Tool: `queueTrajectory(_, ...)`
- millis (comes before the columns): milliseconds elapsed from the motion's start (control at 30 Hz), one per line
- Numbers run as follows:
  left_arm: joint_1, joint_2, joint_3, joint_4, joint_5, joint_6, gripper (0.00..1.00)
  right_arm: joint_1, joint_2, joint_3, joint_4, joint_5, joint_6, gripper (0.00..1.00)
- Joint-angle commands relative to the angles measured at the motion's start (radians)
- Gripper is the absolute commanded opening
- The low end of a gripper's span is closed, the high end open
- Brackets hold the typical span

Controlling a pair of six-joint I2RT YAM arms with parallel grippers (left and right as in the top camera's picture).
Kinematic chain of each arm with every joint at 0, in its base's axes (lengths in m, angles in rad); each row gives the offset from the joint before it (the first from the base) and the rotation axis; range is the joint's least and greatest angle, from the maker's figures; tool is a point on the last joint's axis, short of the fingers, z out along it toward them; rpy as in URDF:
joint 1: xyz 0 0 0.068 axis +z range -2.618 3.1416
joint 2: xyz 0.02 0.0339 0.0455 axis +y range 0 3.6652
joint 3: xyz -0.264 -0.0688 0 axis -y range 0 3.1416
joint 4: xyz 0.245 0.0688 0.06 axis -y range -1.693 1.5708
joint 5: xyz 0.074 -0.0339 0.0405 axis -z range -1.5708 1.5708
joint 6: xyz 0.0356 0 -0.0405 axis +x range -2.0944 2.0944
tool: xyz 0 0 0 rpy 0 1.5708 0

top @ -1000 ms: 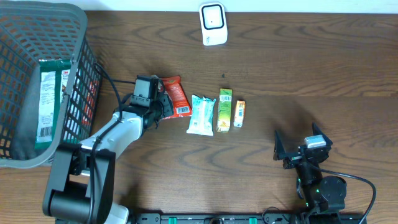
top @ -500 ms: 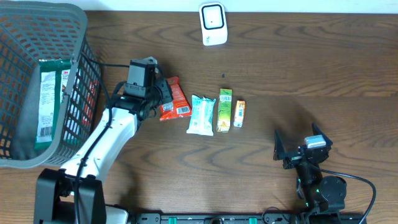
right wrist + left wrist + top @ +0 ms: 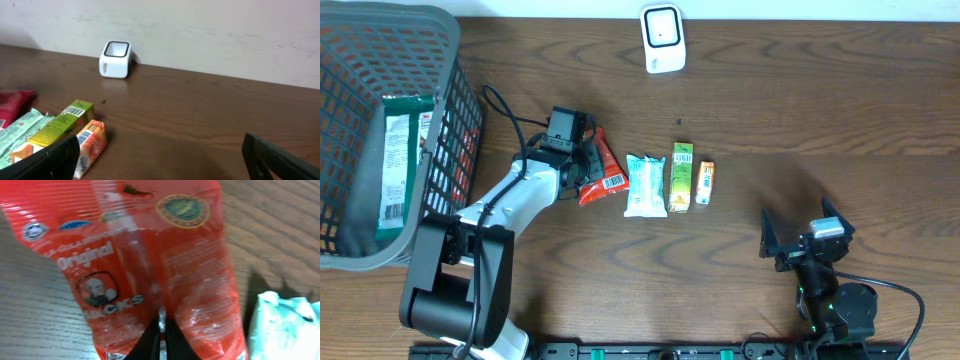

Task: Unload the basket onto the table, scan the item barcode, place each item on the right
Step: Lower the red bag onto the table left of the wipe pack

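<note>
L arm (image 3: pixel 520 195) had swung back since the earlier frame, w/ its wrist now further right, nearer the teal pack (image 3: pixel 644 185), forearm angled up-right from beside the basket (image 3: pixel 450 60). The red pack (image 3: pixel 607 165) had turned w/ it. L gripper (image 3: pixel 586 168) was shut empty against the red pack's film. Wrist cam showed the tips shut together over the wrapper by the "Original" print. Overhead showed the barcode end, and the scanner (image 3: pixel 662 38) well apart at the far edge. R gripper (image 3: pixel 798 235) gaped wide, holding nothing.

left tool (image 3: pixel 586 162) swung back rightward, the red snack packet (image 3: pixel 604 172) turned slightly askew
</note>
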Motion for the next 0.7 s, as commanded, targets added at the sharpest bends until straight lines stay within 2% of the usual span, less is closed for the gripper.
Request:
queueTrajectory(0,0.000,0.011,-0.004,-0.005,-0.062,0.032,0.12,-0.004,-0.005,-0.001,-0.004,0.005,0.013,0.99)
queueTrajectory(100,0.000,-0.015,0.016,0.006,-0.037,0.076,0.12,-0.004,-0.005,-0.001,-0.004,0.005,0.013,0.99)
queueTrajectory(367,0.000,-0.135,0.060,0.035,-0.042,0.075,0.12,-0.004,-0.005,-0.001,-0.004,0.005,0.013,0.99)
queueTrajectory(667,0.000,-0.031,0.060,0.074,-0.149,0.079,0.12,-0.004,-0.005,-0.001,-0.004,0.005,0.013,0.99)
